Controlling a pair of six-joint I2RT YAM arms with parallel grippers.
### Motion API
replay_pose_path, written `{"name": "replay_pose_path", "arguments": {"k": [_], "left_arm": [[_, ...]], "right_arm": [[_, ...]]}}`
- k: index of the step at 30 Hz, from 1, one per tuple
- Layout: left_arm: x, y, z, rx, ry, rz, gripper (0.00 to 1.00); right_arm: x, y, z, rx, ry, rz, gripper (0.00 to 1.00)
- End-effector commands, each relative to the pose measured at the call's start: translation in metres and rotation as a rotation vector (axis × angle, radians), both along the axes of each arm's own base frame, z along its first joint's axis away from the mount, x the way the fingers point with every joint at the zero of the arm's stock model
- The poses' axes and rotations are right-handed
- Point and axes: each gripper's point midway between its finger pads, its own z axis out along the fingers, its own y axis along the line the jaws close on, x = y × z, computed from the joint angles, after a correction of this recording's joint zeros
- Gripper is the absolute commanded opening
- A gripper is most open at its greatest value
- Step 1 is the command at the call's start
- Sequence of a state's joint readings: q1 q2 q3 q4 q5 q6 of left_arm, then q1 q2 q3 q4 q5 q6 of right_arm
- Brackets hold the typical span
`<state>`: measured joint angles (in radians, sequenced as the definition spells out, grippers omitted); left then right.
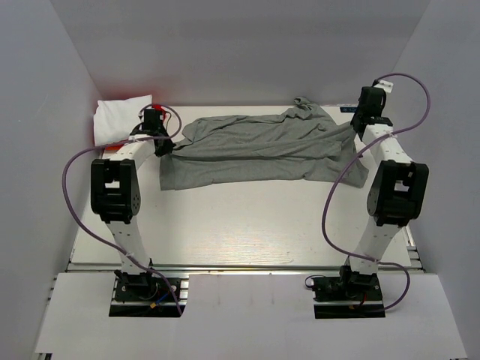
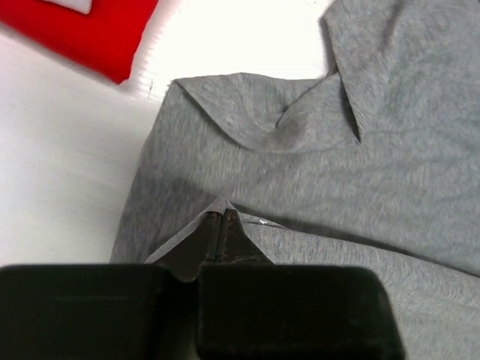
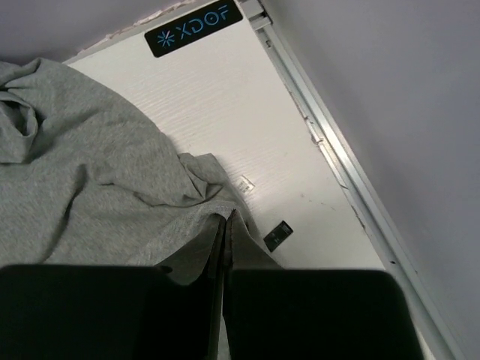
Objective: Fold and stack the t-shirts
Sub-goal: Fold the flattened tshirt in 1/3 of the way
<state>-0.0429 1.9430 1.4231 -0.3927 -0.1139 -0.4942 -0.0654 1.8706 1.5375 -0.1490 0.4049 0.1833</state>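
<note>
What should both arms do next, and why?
Probably open both grippers and let go of the cloth. The left fingers and right fingers are each shut on an edge of the grey shirt, which lies wrinkled and bunched toward its far right end, but the held edge is now laid over.

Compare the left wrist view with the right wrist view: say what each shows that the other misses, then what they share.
Only the left wrist view: the red t-shirt in the upper left corner, apart from the grey cloth. Only the right wrist view: the XDOF label, the metal rail along the table edge, and the wall beyond it. Both: the grey t-shirt, rumpled on the white table, with that arm's own fingers, left gripper and right gripper, shut on its edge.
</note>
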Motion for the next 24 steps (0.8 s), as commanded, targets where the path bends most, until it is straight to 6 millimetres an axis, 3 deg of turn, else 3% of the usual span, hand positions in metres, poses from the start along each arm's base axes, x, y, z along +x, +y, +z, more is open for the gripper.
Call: {"name": "replay_pose_path", "arguments": {"k": [1, 4, 5, 7, 8, 9, 10, 11, 14, 15, 16, 17, 18, 19, 20, 21, 23, 24], "left_arm": [[0.014, 0.004, 0.005, 0.008, -0.017, 0.001, 0.0], [0.022, 0.008, -0.003, 0.03, -0.005, 0.007, 0.03], [0.026, 0.008, -0.005, 0.03, -0.005, 0.007, 0.11], [0.04, 0.007, -0.011, 0.03, -0.006, 0.007, 0.43], [0.043, 0.007, -0.014, 0.03, 0.003, 0.007, 0.56], [0.049, 0.012, -0.008, 0.03, 0.0, 0.016, 0.77], [0.051, 0.012, -0.014, 0.031, 0.015, 0.016, 0.89], [0.054, 0.012, -0.008, 0.03, 0.006, 0.016, 0.99], [0.063, 0.013, 0.017, 0.043, -0.032, 0.015, 1.0], [0.061, 0.016, 0.021, 0.053, -0.033, 0.024, 1.0], [0.061, 0.018, 0.029, 0.06, -0.047, 0.03, 1.0], [0.06, 0.018, 0.037, 0.071, -0.06, 0.018, 1.0], [0.058, 0.019, 0.05, 0.08, -0.076, 0.008, 1.0], [0.056, 0.019, 0.056, 0.08, -0.078, 0.008, 1.0], [0.053, 0.021, 0.06, 0.088, -0.075, 0.015, 1.0], [0.051, 0.021, 0.064, 0.088, -0.074, 0.015, 1.0], [0.044, 0.018, 0.073, 0.082, -0.08, -0.007, 1.0], [0.04, 0.011, 0.073, 0.053, -0.076, -0.034, 1.0]], "right_arm": [[0.018, -0.002, -0.007, 0.016, 0.01, 0.009, 0.0], [0.033, 0.0, -0.024, 0.033, 0.047, 0.024, 0.0], [0.038, 0.001, -0.037, 0.04, 0.067, 0.026, 0.0], [0.049, 0.003, -0.036, 0.044, 0.059, 0.041, 0.0], [0.056, 0.002, -0.053, 0.053, 0.094, 0.039, 0.0], [0.065, 0.001, -0.042, 0.045, 0.069, 0.041, 0.07], [0.069, 0.002, -0.044, 0.04, 0.074, 0.048, 0.2], [0.078, 0.0, -0.042, 0.027, 0.072, 0.053, 0.26], [0.077, 0.002, -0.034, 0.018, 0.085, 0.069, 0.58], [0.074, 0.002, -0.032, 0.017, 0.09, 0.074, 0.9], [0.071, 0.005, -0.018, 0.019, 0.073, 0.083, 0.9], [0.062, 0.006, -0.029, 0.022, 0.105, 0.087, 0.9], [0.055, 0.006, -0.004, 0.017, 0.068, 0.089, 0.9], [0.047, 0.009, -0.014, 0.027, 0.095, 0.102, 0.9], [0.035, 0.013, 0.005, 0.037, 0.071, 0.114, 0.9], [0.024, 0.021, -0.008, 0.068, 0.105, 0.144, 0.9], [0.011, 0.028, -0.01, 0.11, 0.113, 0.15, 0.9], [-0.009, 0.04, -0.015, 0.159, 0.14, 0.194, 0.9]]}}
